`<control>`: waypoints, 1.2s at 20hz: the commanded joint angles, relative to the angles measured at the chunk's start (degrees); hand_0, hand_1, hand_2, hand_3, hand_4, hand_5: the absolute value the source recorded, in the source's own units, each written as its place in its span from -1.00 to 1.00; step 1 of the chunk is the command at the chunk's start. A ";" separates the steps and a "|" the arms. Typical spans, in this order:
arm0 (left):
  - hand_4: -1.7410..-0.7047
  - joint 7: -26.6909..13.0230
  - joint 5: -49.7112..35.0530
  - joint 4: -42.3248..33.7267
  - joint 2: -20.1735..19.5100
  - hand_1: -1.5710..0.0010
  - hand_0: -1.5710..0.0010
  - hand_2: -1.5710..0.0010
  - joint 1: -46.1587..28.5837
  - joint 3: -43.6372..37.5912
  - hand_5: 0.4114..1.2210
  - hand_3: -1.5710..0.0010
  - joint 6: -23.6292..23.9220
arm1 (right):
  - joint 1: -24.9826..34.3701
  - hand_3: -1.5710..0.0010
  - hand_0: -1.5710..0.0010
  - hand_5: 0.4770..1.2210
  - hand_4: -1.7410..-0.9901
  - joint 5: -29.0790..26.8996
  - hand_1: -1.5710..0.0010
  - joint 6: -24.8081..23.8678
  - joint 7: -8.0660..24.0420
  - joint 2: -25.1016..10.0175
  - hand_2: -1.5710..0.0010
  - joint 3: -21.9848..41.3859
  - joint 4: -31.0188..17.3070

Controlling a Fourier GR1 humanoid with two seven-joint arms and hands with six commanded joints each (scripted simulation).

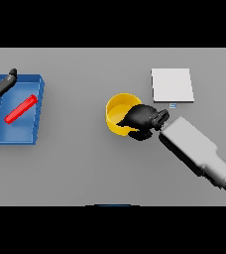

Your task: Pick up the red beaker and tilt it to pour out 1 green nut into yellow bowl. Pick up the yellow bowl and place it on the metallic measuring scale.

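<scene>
Bare table point(75, 163) separates blue tray point(16, 136) from yellow bowl point(116, 110).

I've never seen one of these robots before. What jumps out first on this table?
The bright yellow bowl near the table's middle catches the eye, with the right hand curled on its rim. At the left edge a red beaker lies on its side in a blue tray, the left hand over the tray's far corner. A pale metallic measuring scale sits beyond the bowl, to its right.
</scene>
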State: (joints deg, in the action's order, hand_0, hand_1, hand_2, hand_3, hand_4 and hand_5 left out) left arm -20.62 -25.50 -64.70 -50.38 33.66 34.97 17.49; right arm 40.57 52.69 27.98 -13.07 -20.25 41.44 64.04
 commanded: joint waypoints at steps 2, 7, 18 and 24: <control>0.97 0.53 -0.22 -0.03 0.09 1.00 1.00 1.00 -0.01 -0.18 -0.30 1.00 -0.18 | -0.25 0.09 -0.46 0.69 -0.59 -0.71 -0.43 0.44 -0.99 -0.32 -0.29 -0.08 0.37; 0.97 0.08 0.30 -0.06 -0.29 1.00 1.00 1.00 0.02 0.26 -0.30 1.00 -0.30 | 0.09 -0.51 -0.82 0.90 -0.86 -0.56 -0.81 -1.21 -0.80 -0.79 -0.58 0.01 0.84; 0.96 -0.30 0.23 0.76 0.55 1.00 1.00 1.00 0.30 0.36 -0.31 1.00 -0.45 | -0.17 -0.59 -0.98 0.99 -0.99 -5.17 -0.98 2.59 1.92 -4.33 -0.80 -5.12 8.39; 0.98 -0.26 0.01 -1.17 -0.88 1.00 1.00 1.00 -0.45 0.27 -0.32 1.00 -0.54 | 0.92 -0.48 -1.00 1.00 -1.00 -6.24 -1.00 2.21 5.36 -6.55 -0.91 -8.41 10.58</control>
State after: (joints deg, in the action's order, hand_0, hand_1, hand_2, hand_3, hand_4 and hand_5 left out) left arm -20.82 -25.48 -65.87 -51.26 33.22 35.24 16.95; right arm 41.50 46.42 30.19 -7.75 -26.79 33.05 74.62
